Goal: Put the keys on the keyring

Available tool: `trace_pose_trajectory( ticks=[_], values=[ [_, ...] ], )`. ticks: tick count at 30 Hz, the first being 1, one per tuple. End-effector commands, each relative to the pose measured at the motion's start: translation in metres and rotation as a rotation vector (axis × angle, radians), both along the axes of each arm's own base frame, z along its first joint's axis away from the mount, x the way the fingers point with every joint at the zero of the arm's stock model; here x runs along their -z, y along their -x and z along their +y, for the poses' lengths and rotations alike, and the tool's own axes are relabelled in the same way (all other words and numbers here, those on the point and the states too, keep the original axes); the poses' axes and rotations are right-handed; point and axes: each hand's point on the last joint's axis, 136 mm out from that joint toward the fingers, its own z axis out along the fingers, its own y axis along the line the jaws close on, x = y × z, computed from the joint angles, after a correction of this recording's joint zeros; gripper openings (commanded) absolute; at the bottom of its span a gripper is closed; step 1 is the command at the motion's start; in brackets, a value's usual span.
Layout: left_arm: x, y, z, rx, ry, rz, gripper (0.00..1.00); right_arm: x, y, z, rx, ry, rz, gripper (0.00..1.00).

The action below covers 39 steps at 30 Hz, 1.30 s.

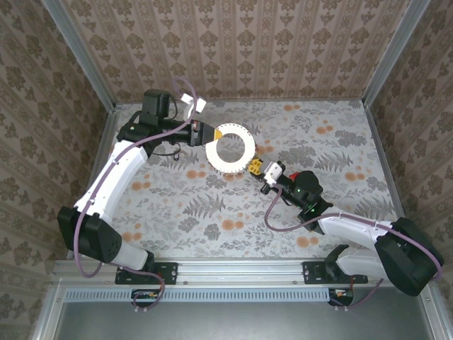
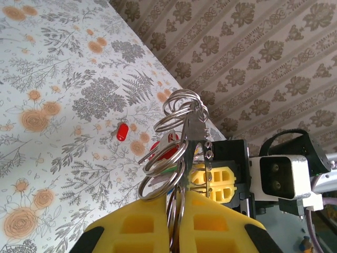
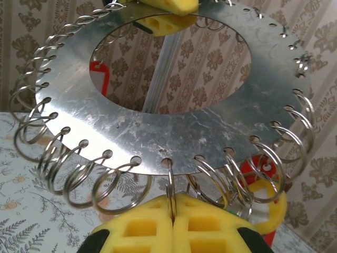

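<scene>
The keyring [image 1: 244, 134] is a flat metal disc with a big hole, held off the table between my two grippers. Its rim [image 3: 179, 132] is pierced with holes, and small wire rings hang from them. My left gripper [image 1: 202, 133] is shut on small rings at its far-left edge, and the wires run between the yellow pads [image 2: 152, 226]. My right gripper [image 3: 172, 211] is shut on one small ring [image 3: 171, 182] at the near edge. Keys with red and green heads [image 2: 169, 153] hang among the rings. Red and yellow tags [image 3: 261, 176] show at the right.
A loose red tag [image 2: 122, 132] lies on the flowered tablecloth [image 1: 212, 212] beyond the keyring. Patterned walls with metal corner posts [image 1: 85, 64] close in the table on three sides. The right arm's cable [image 1: 283, 227] loops over the cloth near the front.
</scene>
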Motion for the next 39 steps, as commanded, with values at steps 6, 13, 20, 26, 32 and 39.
trace_pose_trajectory(
  ticks=[6,13,20,26,32,39],
  values=[
    [0.013,-0.008,0.01,-0.084,-0.012,0.042,0.03,-0.017,-0.004,-0.007,0.052,-0.036,0.076,0.0],
    [0.03,-0.006,0.005,-0.066,0.002,0.12,0.09,-0.02,-0.005,-0.004,0.036,-0.072,0.12,0.0],
    [0.045,0.0,0.007,-0.065,-0.024,0.164,0.13,-0.026,-0.015,-0.007,0.091,-0.05,0.161,0.0],
    [0.042,0.003,0.003,-0.044,-0.014,0.157,0.08,-0.017,-0.02,-0.009,0.138,0.047,0.201,0.0],
    [0.045,0.001,0.001,-0.041,-0.02,0.172,0.0,-0.026,-0.023,-0.015,0.202,0.044,0.145,0.0],
    [0.034,0.014,-0.007,0.038,0.006,0.153,0.0,-0.018,-0.028,-0.007,0.196,0.122,0.191,0.0]
  ],
)
